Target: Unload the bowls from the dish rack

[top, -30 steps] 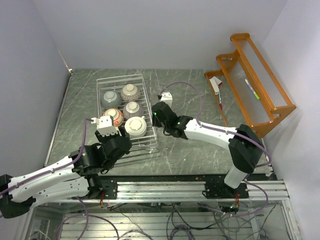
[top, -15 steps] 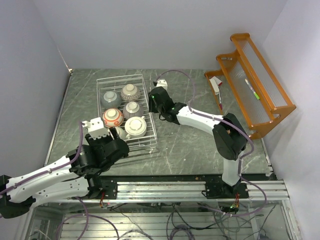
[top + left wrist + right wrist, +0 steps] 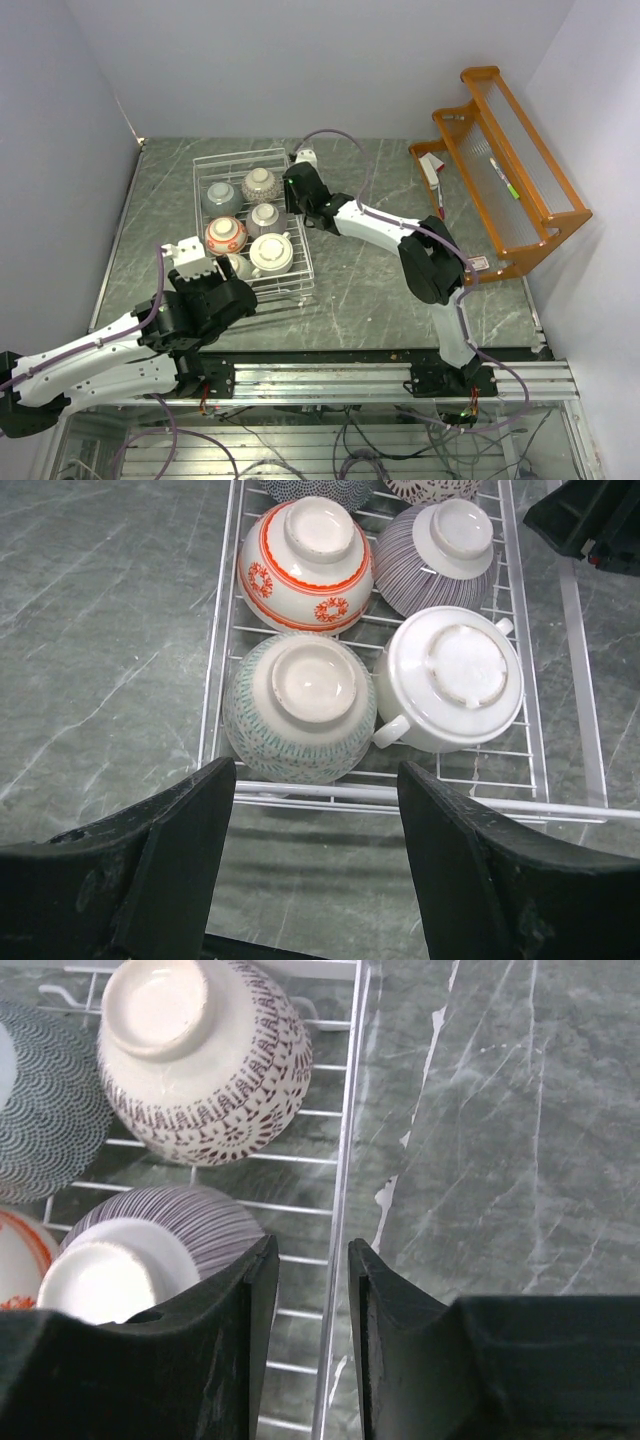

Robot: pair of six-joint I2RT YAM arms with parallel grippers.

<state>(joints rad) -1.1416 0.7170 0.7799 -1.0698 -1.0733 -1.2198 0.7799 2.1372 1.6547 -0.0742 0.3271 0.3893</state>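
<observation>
right pincer [image 3: 312, 1260] straddles dish rack [image 3: 348, 1120] rim, seemingly not touching.

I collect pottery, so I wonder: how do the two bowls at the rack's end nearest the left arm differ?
The green-patterned bowl is covered in fine teal marks; the white bowl is plain. The white bowl has small side handles; the green-patterned bowl has none. Both sit upside down, side by side, in the dish rack.
</observation>
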